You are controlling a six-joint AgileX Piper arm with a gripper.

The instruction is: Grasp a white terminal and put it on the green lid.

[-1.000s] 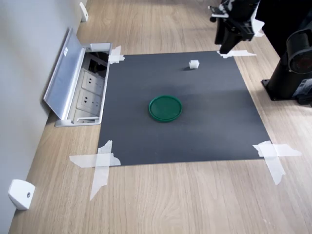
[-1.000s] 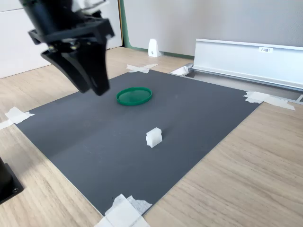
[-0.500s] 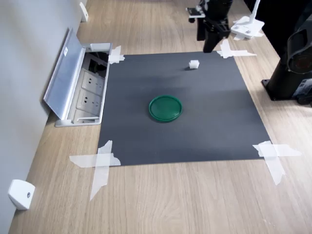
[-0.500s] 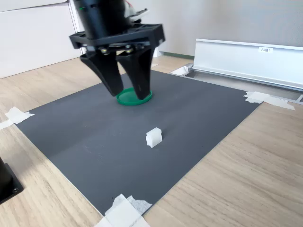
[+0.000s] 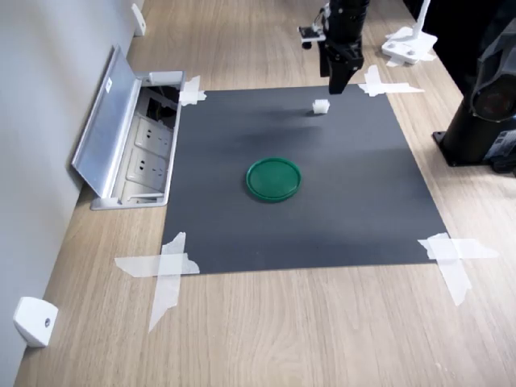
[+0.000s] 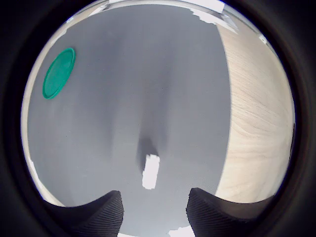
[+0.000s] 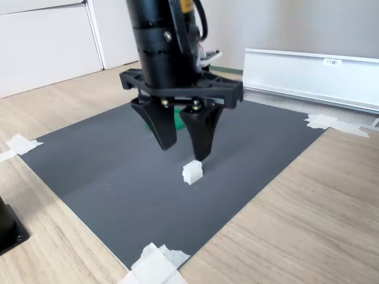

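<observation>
The first exterior view looks down from high over the dark mat (image 5: 339, 201). The second exterior view sits low and close. The wrist view faces straight down. All share the mat.

bare mat (image 5: 347, 177) all round the white terminal (image 5: 321, 106); green lid (image 5: 273, 178) well apart; open socket box (image 5: 145, 153) off at first exterior view's left.
</observation>
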